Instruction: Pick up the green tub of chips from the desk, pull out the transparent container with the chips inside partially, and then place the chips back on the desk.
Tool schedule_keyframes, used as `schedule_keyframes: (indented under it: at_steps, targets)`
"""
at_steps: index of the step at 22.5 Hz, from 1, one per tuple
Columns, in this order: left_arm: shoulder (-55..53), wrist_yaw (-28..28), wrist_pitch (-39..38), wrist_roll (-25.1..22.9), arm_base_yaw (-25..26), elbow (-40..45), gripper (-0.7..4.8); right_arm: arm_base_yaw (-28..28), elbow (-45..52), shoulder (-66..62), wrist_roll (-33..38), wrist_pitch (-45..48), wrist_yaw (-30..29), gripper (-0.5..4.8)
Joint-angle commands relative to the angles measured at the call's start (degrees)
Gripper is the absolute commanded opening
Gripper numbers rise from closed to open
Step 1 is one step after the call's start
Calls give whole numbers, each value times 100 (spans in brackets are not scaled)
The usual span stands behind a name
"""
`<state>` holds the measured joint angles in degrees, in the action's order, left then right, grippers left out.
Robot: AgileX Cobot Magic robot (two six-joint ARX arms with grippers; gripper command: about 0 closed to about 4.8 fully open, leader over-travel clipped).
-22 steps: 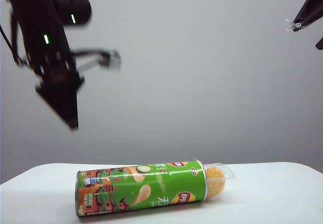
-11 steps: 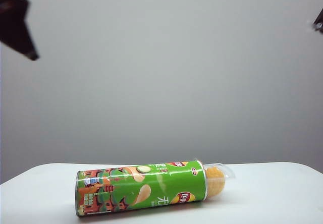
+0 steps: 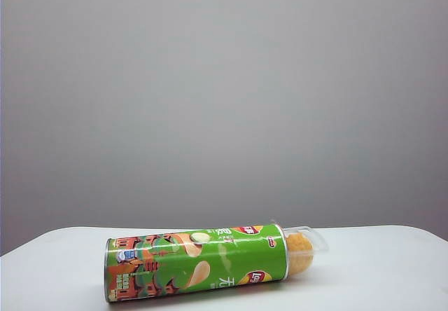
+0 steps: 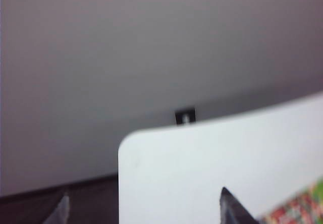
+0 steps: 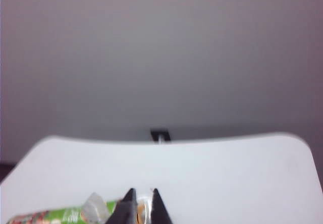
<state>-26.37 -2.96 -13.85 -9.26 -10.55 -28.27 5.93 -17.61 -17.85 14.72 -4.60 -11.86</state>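
The green tub of chips [image 3: 196, 262] lies on its side on the desk [image 3: 378, 269], with its building artwork end at the left. The transparent container [image 3: 311, 238] sticks partly out of the right end, and the chips [image 3: 299, 253] show inside it. Neither gripper appears in the exterior view. My left gripper [image 4: 144, 196] hangs open over a desk corner [image 4: 166, 153], with the tub's artwork end [image 4: 303, 210] beside one finger. My right gripper [image 5: 142, 192] is shut and empty. The tub [image 5: 50, 217] lies below it, and the chips in the container show between the fingertips.
A plain grey wall stands behind the desk. A small dark fitting [image 5: 160, 133] sits just beyond the desk's far edge. The floor beside the desk corner [image 4: 60, 193] is dark.
Both arms have risen out of the exterior view, the left one from the upper left and the right one from the upper right. The tub and container stay put.
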Motion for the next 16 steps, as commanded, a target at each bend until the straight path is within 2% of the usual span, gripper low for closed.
schedule_keyframes:
  at_steps: [1,4,8,10,13,14,15,16]
  targets:
    - [627,4,245,363,-11,619,384,2,507,649,240,671,195,41]
    - [1469,260,509,868,-33,1091,375,2,824,1423,245,640,439,41]
    - [2629,271,717,782,-37,1631,367,-4,994,1755,173,588,758,41]
    - [2588,426,857,684,-76,1880,361,-7,1045,1794,-31,557,944,41]
    - [2634,299,1484,603,-111,2557,337,9,1368,1784,-219,487,1338,39]
    - [2632,166,1591,603,-111,2684,325,7,1484,1784,-219,487,1329,39]
    - [2634,-39,1469,514,-111,2791,245,20,1768,1781,-210,457,1320,36]
    - [2632,-98,1381,345,-111,2791,220,15,1759,1779,-236,146,1419,24]
